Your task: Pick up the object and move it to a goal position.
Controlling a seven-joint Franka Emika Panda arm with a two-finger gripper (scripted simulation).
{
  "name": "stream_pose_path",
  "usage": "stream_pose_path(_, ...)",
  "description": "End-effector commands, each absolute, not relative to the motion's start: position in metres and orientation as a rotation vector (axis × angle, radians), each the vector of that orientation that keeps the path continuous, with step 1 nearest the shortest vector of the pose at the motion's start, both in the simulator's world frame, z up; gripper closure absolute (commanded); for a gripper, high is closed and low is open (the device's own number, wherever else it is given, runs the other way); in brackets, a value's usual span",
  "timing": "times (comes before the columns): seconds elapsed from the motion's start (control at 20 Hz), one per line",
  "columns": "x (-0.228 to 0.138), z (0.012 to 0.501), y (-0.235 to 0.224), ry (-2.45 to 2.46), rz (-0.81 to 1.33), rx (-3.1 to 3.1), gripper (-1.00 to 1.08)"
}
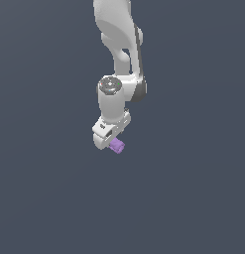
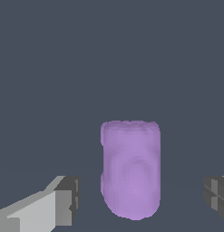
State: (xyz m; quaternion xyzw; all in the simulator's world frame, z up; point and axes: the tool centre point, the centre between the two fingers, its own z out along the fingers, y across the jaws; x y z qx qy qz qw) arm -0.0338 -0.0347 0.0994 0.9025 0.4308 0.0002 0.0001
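You had open grey floor [image 1: 193, 198] on every side. The gripper [image 2: 140, 199] was spread wide, a gap each side of the object [image 2: 130, 167], which sat between the fingers [image 2: 63, 199]: light purple, lumpy-rimmed, narrower than the opening.

No readable text in either view, no labels, brands or numbers, any fine marking perhaps lost in the coarse render
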Motion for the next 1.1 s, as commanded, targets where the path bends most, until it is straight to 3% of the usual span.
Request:
stream_pose_path(0.0, -0.034, 0.094, -0.035, 1.354, 0.0, 2.835, -0.92)
stream_pose_path(0.65, -0.034, 0.052, -0.035, 1.359, 0.0, 2.833, -0.92)
stream_pose_path(0.7, -0.034, 0.052, -0.035, 1.359, 0.0, 2.833, 1.08)
stream_pose_path(1.05, -0.034, 0.052, -0.035, 1.359, 0.0, 2.833, 1.08)
